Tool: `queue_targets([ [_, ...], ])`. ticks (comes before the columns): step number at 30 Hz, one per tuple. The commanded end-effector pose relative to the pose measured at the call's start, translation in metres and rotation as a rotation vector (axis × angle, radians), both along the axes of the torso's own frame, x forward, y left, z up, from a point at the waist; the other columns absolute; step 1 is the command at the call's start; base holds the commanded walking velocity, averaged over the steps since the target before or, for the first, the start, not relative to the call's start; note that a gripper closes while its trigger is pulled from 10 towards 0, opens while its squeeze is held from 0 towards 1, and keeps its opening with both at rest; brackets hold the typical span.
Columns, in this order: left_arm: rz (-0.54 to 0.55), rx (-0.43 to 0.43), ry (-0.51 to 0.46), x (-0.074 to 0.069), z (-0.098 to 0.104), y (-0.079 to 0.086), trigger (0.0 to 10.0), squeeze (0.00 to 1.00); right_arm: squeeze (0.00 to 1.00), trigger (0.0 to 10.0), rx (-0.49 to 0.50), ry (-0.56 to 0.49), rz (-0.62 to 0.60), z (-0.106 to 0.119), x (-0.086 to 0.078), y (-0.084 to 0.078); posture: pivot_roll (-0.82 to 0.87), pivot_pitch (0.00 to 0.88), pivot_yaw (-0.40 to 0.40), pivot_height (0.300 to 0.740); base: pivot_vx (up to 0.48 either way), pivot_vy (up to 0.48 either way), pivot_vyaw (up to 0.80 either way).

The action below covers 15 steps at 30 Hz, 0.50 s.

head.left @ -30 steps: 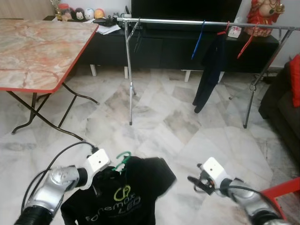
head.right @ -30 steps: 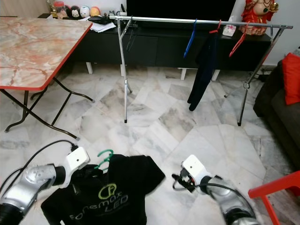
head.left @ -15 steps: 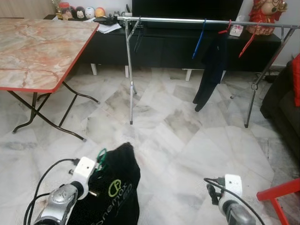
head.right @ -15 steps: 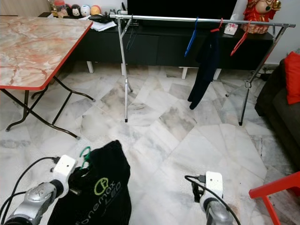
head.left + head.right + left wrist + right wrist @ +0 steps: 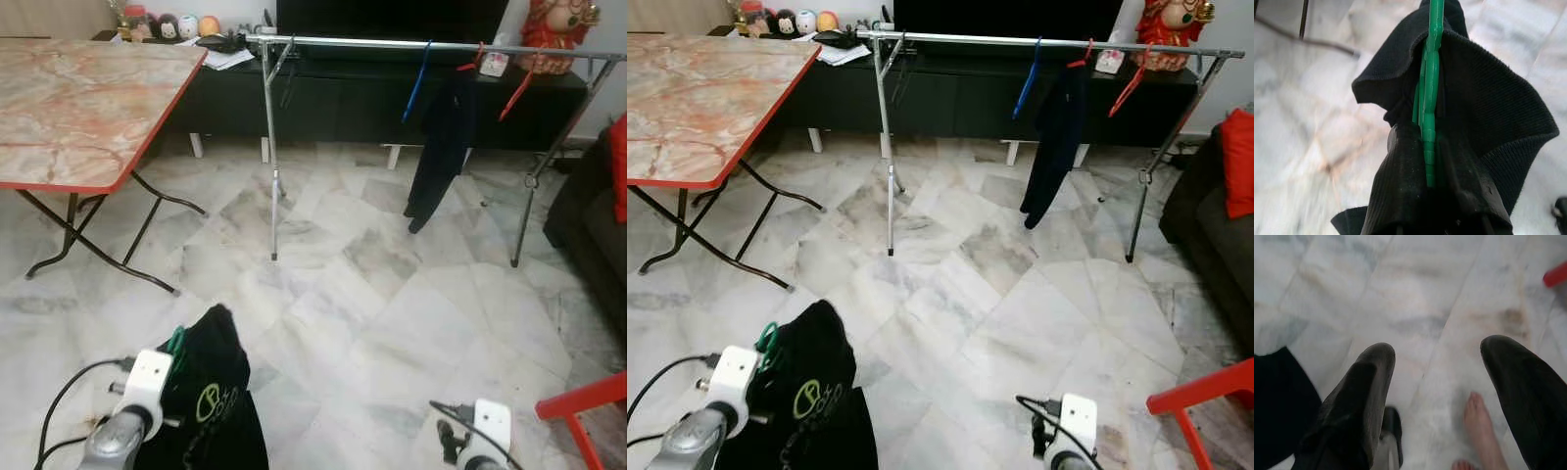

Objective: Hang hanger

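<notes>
Near left, the left gripper [image 5: 1437, 215] clenches a green hanger [image 5: 1429, 98] draped with a black shirt [image 5: 211, 392] — far from the clothes rail [image 5: 392, 43]; the right gripper [image 5: 1437, 396] hangs spread, empty

**Head pair wide, wrist cameras close**

The two head eyes look forward and down across the marble floor [image 5: 392, 294] toward the clothes rail [image 5: 431, 45], which stands far off, with the folding table [image 5: 78, 98] left of it. Both share this scene, slightly offset. The left wrist camera sits very near a green hanger [image 5: 1429, 98] wrapped in black cloth [image 5: 1484, 122]. The right wrist camera faces the floor past its end effector [image 5: 1437, 382], near a bare foot [image 5: 1481, 431].
</notes>
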<state>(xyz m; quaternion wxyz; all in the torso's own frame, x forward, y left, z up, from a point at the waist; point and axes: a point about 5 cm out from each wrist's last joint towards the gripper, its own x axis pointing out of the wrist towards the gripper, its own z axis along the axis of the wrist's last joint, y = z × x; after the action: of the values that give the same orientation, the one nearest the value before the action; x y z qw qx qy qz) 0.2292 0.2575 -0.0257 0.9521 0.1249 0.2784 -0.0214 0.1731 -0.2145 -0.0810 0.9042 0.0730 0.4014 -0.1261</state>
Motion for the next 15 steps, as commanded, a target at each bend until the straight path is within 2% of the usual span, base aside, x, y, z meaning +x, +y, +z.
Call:
queue_targets([
  [1,0.025,0.031,0.031,-0.011,-0.006,0.008,10.0,0.0,0.0,10.0,0.008,0.033,0.017,-0.004,-0.007,0.003,-0.05,0.034,-0.061,0.74,0.0,0.0,0.0],
  [2,0.04,0.028,0.057,-0.017,-0.011,0.008,10.0,0.0,0.0,10.0,0.0,0.044,0.055,-0.005,-0.009,0.006,-0.05,0.036,-0.06,0.74,0.0,0.0,0.0],
  [6,0.08,0.019,0.094,-0.028,-0.019,0.007,10.0,0.0,0.0,10.0,-0.025,0.064,0.136,-0.007,-0.012,0.009,-0.06,0.034,-0.061,0.74,0.0,0.0,0.0],
  [8,0.085,0.017,0.097,-0.028,-0.02,0.007,10.0,0.0,0.0,10.0,-0.03,0.067,0.147,-0.007,-0.012,0.009,-0.06,0.034,-0.061,0.74,0.0,0.0,0.0],
  [12,0.116,-0.004,0.114,-0.032,-0.025,0.002,10.0,0.0,0.0,10.0,-0.037,0.082,0.255,-0.008,-0.014,0.012,-0.06,0.032,-0.063,0.74,0.0,0.0,0.0],
  [15,0.121,-0.006,0.119,-0.033,-0.026,0.0,10.0,0.0,0.0,10.0,-0.026,0.083,0.26,-0.008,-0.014,0.012,-0.06,0.027,-0.065,0.74,0.0,0.0,0.0],
])
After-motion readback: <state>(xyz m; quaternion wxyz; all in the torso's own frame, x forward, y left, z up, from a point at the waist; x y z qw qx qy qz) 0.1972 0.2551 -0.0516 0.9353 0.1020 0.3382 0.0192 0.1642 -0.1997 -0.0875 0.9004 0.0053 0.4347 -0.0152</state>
